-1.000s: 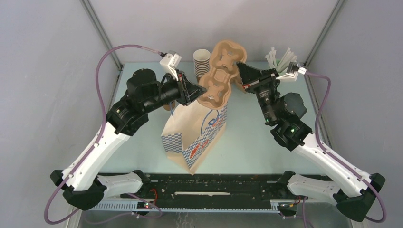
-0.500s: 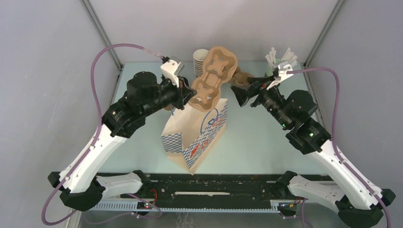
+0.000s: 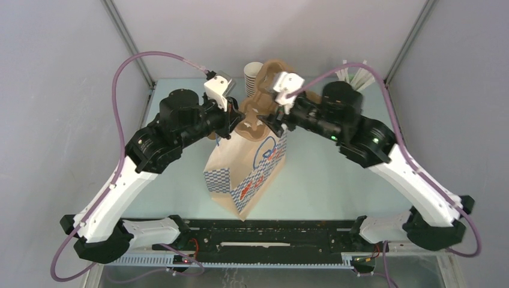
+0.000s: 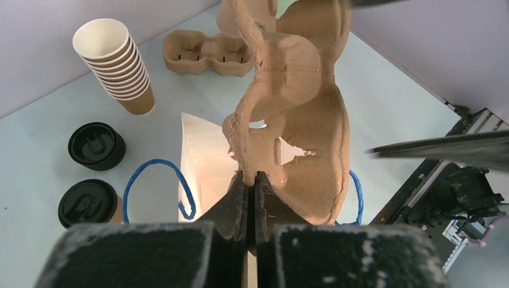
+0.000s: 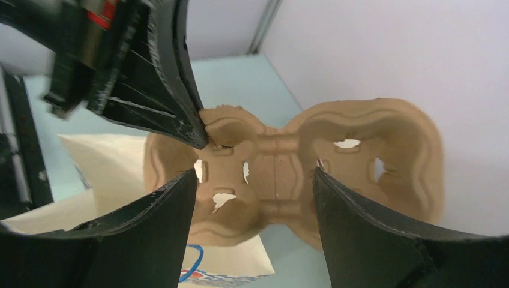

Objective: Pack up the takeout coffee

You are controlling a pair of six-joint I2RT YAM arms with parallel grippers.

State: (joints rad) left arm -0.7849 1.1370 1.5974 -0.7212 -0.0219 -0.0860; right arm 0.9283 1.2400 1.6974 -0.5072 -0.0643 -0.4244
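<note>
So, left pincer (image 4: 252,175): pressed together on the ragged lower edge of the moulded-pulp cup tray (image 4: 300,108), which stands on end above it.
right pincer (image 5: 255,180): spread wide, one finger on each side of the tray's middle. Whether the fingers touch the tray I cannot tell. In the right wrist view the left pincer's black fingers sit just up and to the left.
moulded-pulp cup tray: brown, two-cup, tilted, held in the air between the two pincers over the mouth of the bag.
paper bag (image 3: 246,174): open and upright on the desk (image 3: 336,174), below the pincers, with a blue check pattern and a blue-and-red logo on its side.
kraft paper cups (image 4: 114,66): a nested stack, white inside, on the desk beyond the left pincer and slightly to its right, well apart from it and outside the bag.
second pulp tray (image 4: 207,53): lying flat beyond the left pincer, just right of the cups.
black lids (image 4: 96,146): a stack left of the left pincer, nearer than the cups.
lidded cup (image 4: 88,204): close on the left pincer's left, just beside the lids.
</note>
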